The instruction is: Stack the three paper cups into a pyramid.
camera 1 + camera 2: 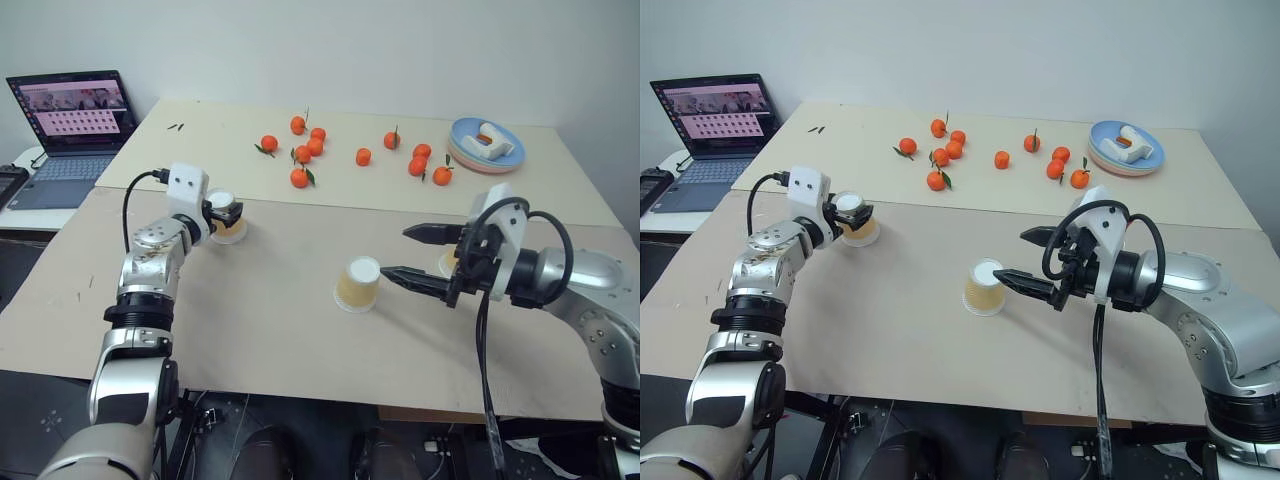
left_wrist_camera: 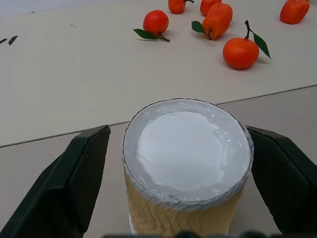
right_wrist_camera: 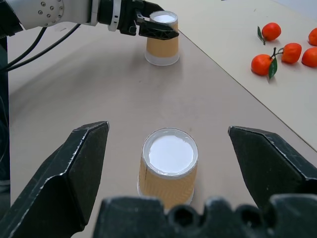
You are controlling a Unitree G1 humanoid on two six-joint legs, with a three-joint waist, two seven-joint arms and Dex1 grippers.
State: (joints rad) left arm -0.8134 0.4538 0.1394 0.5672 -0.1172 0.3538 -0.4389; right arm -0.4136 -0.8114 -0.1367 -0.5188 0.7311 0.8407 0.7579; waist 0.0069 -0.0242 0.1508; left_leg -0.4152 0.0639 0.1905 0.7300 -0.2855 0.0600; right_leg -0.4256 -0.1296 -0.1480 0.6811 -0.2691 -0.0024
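Nothing is stacked yet: your cups sit apart upside down. Your left gripper (image 1: 226, 213) straddles the left cup (image 1: 228, 222), unclenched; your right gripper (image 1: 412, 254) waits spread by the middle cup (image 1: 358, 285).

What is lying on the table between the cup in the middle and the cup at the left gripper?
Nothing: in the right wrist view, bare table separates the middle cup from the cup at the left gripper.

We see a pale beige table (image 1: 250, 330) carrying upside-down paper cups (image 1: 358, 284), one near its middle and another toward the left. Farther back lie scattered tangerines (image 1: 299, 177) (some leafy) and stacked plates (image 1: 460, 148).
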